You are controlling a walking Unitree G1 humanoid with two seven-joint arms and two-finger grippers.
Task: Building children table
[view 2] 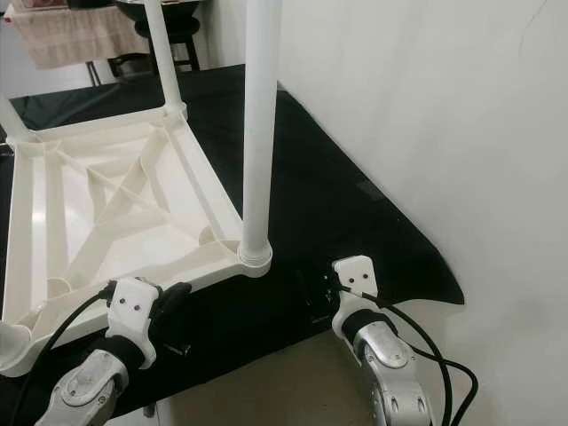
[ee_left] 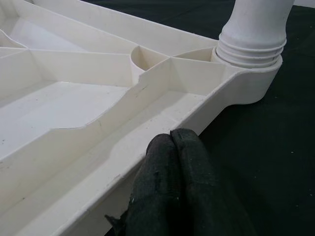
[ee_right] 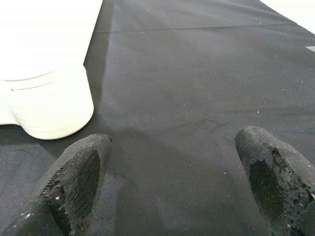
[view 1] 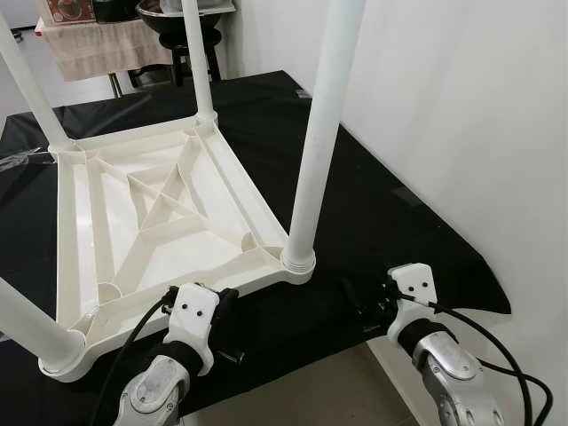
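Now left tool (ee_left: pixel 170 135), fingers together, touches upturned table (view 1: pixel 151 213); right tool (ee_right: pixel 172 157) spread.

A white plastic children's table (view 1: pixel 151 213) is laid upside down on a black cloth (view 1: pixel 373 204). Its ribbed underside is turned upward. Four round legs (view 1: pixel 321 133) are set upright at its corners.

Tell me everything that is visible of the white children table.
The white children table looks like moulded plastic. It lies upside down on the black cloth, showing crossed ribs. Four round legs stand up from its corner sockets; the nearest leg has a ringed collar. The left gripper, fingers together, sits at its near edge.
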